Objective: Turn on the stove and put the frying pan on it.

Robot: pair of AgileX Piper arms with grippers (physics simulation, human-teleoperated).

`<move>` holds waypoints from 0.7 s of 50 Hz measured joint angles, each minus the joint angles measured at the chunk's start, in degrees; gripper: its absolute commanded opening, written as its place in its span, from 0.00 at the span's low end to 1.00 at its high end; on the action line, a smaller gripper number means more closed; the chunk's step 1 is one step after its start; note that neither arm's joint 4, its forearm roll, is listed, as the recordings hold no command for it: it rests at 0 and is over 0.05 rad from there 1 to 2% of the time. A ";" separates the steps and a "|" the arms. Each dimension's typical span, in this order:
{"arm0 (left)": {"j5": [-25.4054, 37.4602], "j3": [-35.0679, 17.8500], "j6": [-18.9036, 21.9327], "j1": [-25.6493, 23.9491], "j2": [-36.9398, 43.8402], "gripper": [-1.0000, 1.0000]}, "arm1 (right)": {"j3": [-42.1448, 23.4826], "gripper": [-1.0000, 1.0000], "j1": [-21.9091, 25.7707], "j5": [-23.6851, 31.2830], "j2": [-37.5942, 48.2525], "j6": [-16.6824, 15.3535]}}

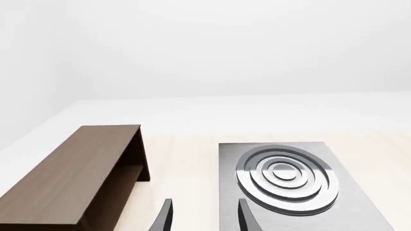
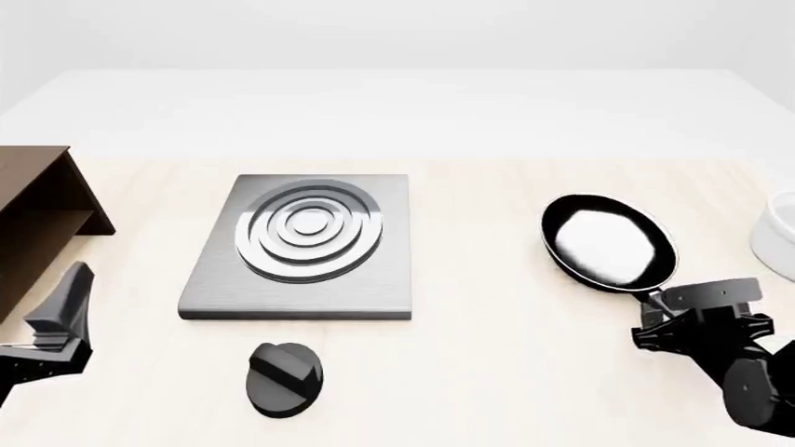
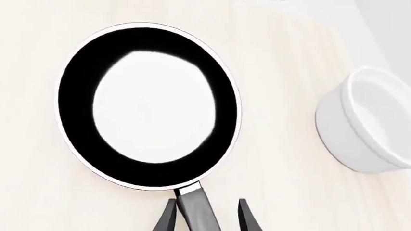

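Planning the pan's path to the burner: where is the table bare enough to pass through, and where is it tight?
Bare table lies between the stove and the frying pan, and along the far edge behind both. The near strip right of the knob is also free. It is tighter around the pan: white bowl on its right, right tool straddling its handle. The cabinet crowds the left.

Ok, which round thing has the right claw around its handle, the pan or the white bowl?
The frying pan: its black handle runs between the right claw's fingers. The white bowl sits apart, handleless.

Black frying pan [image 2: 609, 244] well right of ringed grey stove [image 2: 305, 247]
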 measured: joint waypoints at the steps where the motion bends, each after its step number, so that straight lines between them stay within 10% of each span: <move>1: -0.02 0.00 0.00 0.00 0.02 1.00 | 0.02 0.00 0.25 -0.11 0.18 0.20; 35: -0.23 0.00 -0.03 -0.13 0.20 1.00 | 1.75 0.00 8.88 11.71 -14.75 1.66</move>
